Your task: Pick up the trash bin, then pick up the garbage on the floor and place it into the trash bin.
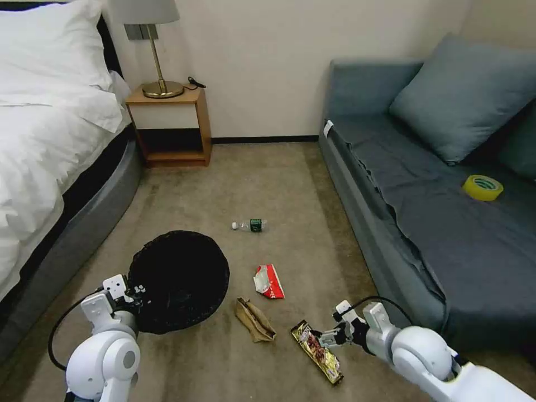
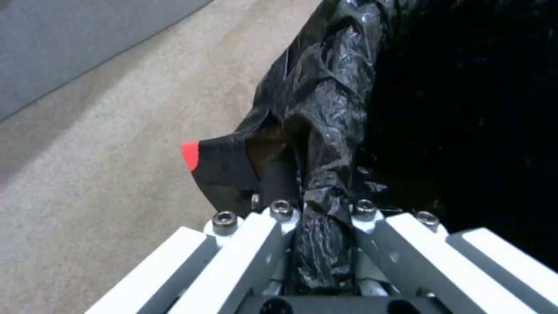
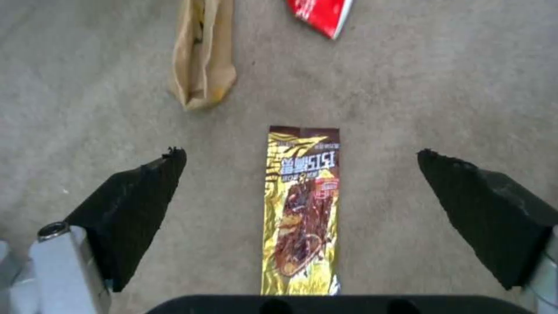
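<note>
Lining up on the snack wrapper [image 1: 316,352] while the left gripper [image 1: 133,291] holds the trash bin [image 1: 180,281].

Head view: bin sits on the carpet [image 1: 268,178]; left gripper is at its left rim. Wrapper lies right of the bin, right gripper [image 1: 326,336] just above it. Tan paper [image 1: 254,319] and red-and-white packet [image 1: 268,281] lie between bin and wrapper; clear bottle [image 1: 249,225] lies beyond the bin.
Left wrist view: fingers clamped on the rim fold of the black bag [image 2: 325,109]. Risk: grip may have only liner, so the bag could slip.
Right wrist view: jaws spread wide either side of the wrapper, not touching. Risk: flat foil on carpet, so pads [image 3: 137,209] may skate over it.
</note>
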Robot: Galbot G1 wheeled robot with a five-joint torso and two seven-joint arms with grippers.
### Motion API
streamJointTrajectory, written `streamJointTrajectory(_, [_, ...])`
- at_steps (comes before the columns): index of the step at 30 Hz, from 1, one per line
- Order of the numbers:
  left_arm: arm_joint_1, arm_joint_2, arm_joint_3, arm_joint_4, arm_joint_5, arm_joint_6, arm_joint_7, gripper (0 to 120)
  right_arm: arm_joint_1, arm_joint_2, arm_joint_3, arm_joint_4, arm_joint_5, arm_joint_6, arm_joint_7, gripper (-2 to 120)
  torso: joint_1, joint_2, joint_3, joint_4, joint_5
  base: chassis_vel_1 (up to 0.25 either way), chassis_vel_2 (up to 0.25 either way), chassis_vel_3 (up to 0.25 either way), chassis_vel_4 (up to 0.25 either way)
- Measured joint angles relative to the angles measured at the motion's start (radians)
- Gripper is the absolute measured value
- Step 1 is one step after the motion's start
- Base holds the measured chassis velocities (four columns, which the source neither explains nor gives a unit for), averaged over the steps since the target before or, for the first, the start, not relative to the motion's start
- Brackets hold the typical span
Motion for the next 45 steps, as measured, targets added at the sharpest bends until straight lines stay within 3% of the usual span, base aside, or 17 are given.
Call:
streamJointTrajectory(5, [0.004,-0.004,-0.010,0.017,0.007,-0.006,0.001,3,0.096,0.034,-0.135,-0.107,-0.013,0.035,0.027,100,0.000,0.000,0.000,0.0000,-0.0006,0.000,0.000,0.000,0.000])
streamJointTrajectory(17, [0.010,-0.012,-0.010,0.023,0.026,-0.011,0.003,3,0.212,0.025,-0.374,-0.309,-0.003,0.145,0.127,100,0.000,0.000,0.000,-0.0002,-0.0003,0.000,0.000,0.000,0.000])
streamJointTrajectory(45, [0.020,-0.008,-0.021,0.020,0.033,-0.022,0.002,3,0.223,0.091,-0.471,-0.436,-0.039,0.256,0.198,100,0.000,0.000,0.000,-0.0001,-0.0003,0.000,0.000,0.000,0.000])
